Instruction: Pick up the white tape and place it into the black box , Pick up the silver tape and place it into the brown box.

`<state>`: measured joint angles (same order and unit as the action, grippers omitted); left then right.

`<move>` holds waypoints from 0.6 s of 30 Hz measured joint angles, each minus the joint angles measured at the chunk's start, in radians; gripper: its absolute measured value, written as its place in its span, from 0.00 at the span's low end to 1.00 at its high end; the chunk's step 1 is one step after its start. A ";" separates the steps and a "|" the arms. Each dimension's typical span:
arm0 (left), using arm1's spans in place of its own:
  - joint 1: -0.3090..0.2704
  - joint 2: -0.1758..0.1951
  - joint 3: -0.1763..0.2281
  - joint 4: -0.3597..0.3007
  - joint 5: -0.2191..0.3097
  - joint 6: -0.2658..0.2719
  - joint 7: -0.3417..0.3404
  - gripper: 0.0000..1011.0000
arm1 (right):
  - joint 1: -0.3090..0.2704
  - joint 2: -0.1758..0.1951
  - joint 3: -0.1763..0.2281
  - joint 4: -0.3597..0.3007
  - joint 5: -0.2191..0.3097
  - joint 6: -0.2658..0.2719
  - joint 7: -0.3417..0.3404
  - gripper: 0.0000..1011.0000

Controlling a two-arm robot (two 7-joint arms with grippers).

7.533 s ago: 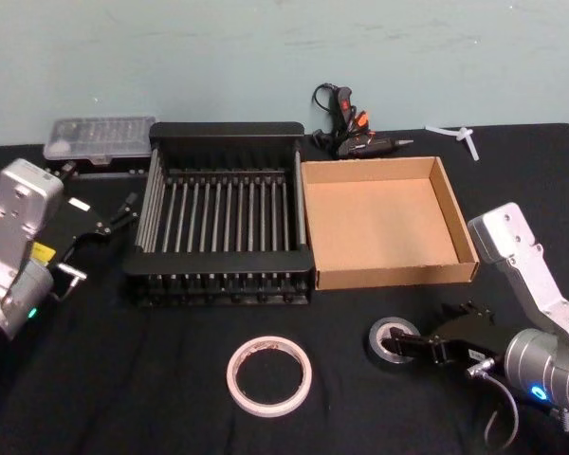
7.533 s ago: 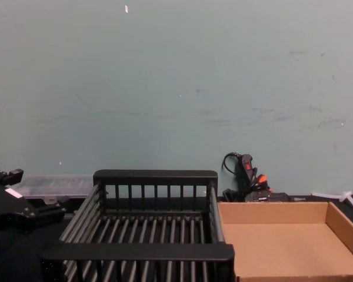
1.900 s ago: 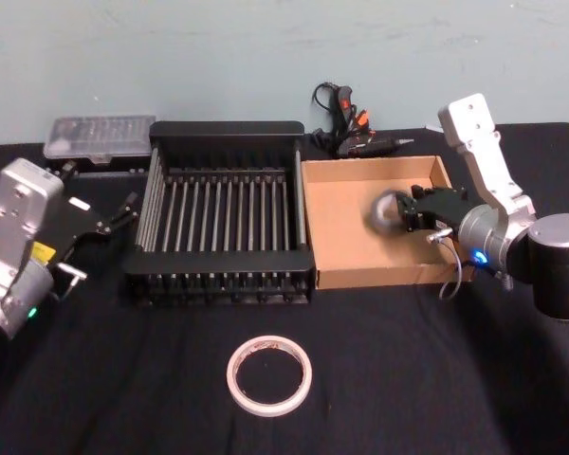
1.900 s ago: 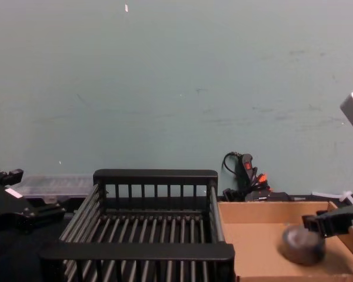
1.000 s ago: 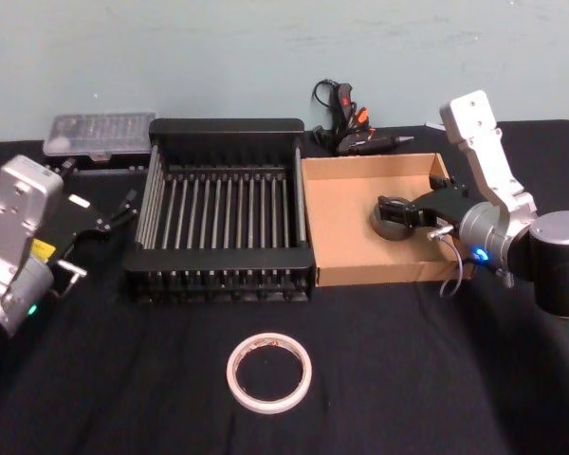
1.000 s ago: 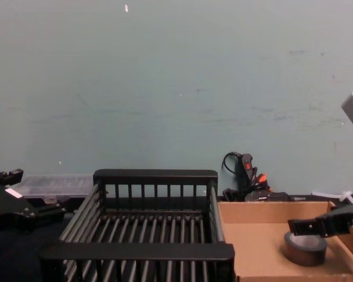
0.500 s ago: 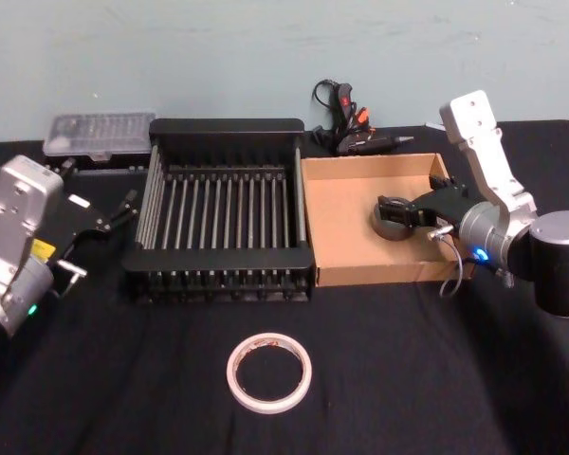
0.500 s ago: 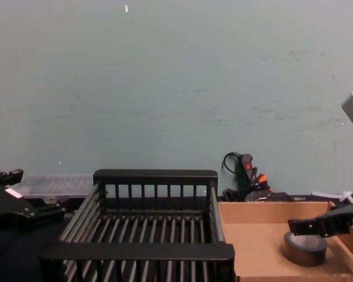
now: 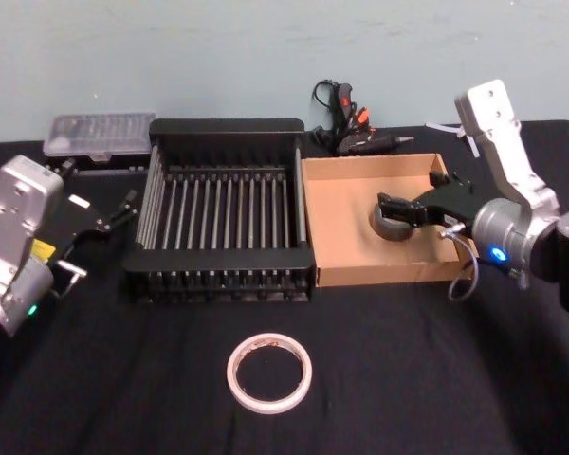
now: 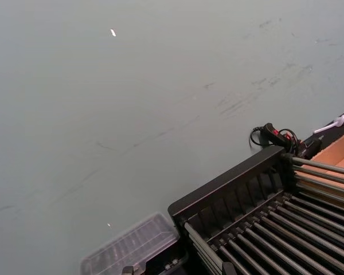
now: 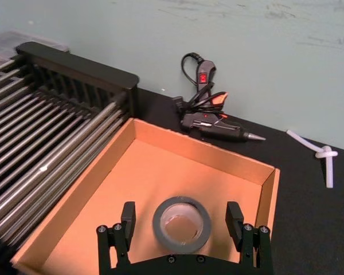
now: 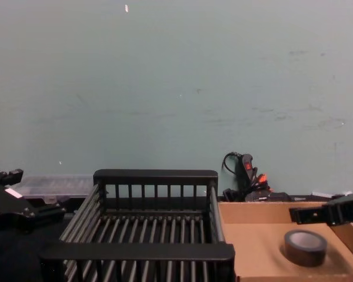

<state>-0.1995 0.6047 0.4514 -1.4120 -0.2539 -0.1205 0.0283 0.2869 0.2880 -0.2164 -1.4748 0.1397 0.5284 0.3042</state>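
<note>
Against a pale teal wall, the silver tape (image 11: 181,223) is seen lying flat in the brown box (image 9: 346,273), the right end effector (image 11: 181,224) spread wide and empty above it, while the white tape (image 9: 269,374), likely next, waits on the bench (image 9: 123,379) before the black box (image 9: 224,133).

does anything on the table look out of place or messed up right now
Nothing stands out. The silver tape lies flat in the brown box, the right gripper open above it. The white tape lies flat on the table before the black box.
</note>
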 joint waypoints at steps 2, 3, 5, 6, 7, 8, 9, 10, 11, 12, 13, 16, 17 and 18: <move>0.000 0.000 0.000 0.000 0.000 0.000 0.000 0.99 | -0.020 0.015 0.002 -0.041 0.008 0.019 0.012 0.99; 0.000 0.000 0.000 0.000 0.000 0.000 0.000 0.99 | -0.027 0.020 0.003 -0.053 0.011 0.024 0.015 0.99; 0.000 0.000 0.000 0.000 0.000 0.000 0.000 0.99 | -0.050 0.036 0.004 -0.093 0.019 0.036 0.027 0.99; 0.000 0.000 0.000 0.000 0.000 0.000 0.000 0.99 | -0.057 0.042 0.004 -0.107 0.022 0.040 0.031 0.99; 0.000 0.000 0.000 0.000 0.000 0.000 0.000 0.99 | -0.066 0.050 0.004 -0.120 0.024 0.044 0.036 0.99; 0.000 0.000 0.000 0.000 0.000 0.000 0.000 0.99 | -0.083 0.065 0.003 -0.148 0.030 0.051 0.046 0.99; 0.000 0.000 0.000 0.000 0.000 0.000 0.000 0.99 | -0.091 0.073 0.002 -0.162 0.032 0.054 0.051 0.99; 0.000 0.000 0.000 0.000 0.000 0.000 0.000 0.99 | -0.098 0.079 0.001 -0.171 0.034 0.057 0.054 0.99; 0.000 0.000 0.000 0.000 0.000 0.000 0.000 0.99 | -0.114 0.094 -0.001 -0.196 0.040 0.064 0.063 0.99; 0.000 0.000 0.000 0.000 0.000 0.000 0.000 0.99 | -0.123 0.102 -0.002 -0.209 0.042 0.068 0.068 0.99; 0.000 0.000 0.000 0.000 0.000 0.000 0.000 0.99 | -0.131 0.110 -0.003 -0.222 0.045 0.072 0.072 0.99; 0.000 0.000 0.000 0.000 0.000 0.000 0.000 0.99 | -0.160 0.137 -0.009 -0.262 0.054 0.089 0.087 0.99; 0.000 0.000 0.000 0.000 0.000 0.000 0.000 0.99 | -0.173 0.149 -0.012 -0.278 0.058 0.096 0.092 0.99; 0.000 0.000 0.000 0.000 0.000 0.000 0.000 0.99 | -0.179 0.153 -0.014 -0.286 0.061 0.098 0.094 0.99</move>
<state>-0.1995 0.6047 0.4514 -1.4119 -0.2539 -0.1205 0.0283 0.1080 0.4415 -0.2308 -1.7608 0.2004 0.6268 0.3981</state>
